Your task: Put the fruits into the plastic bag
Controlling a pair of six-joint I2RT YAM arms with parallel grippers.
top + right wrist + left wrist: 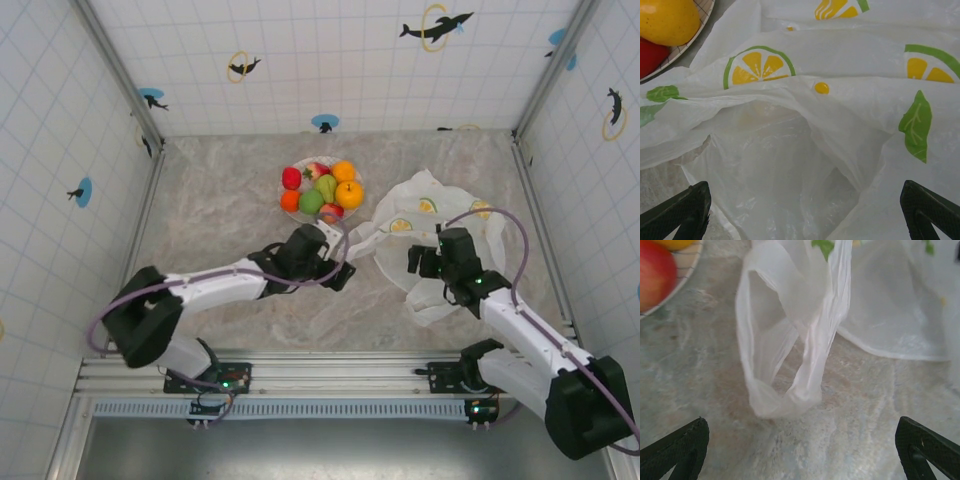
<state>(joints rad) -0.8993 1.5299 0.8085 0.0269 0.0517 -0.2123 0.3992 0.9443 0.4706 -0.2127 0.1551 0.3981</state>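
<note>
While the marble table point(220, 200) carries the plastic bag point(440, 215) lying crumpled, the plate point(689, 264) just left of the bag has all the fruits point(325, 188) piled on it. The left gripper point(800, 440) hangs wide open by the bag's handle loop point(812, 365), gripping nothing. The right gripper point(805, 200) gapes over the bag's mouth, empty too.
</note>
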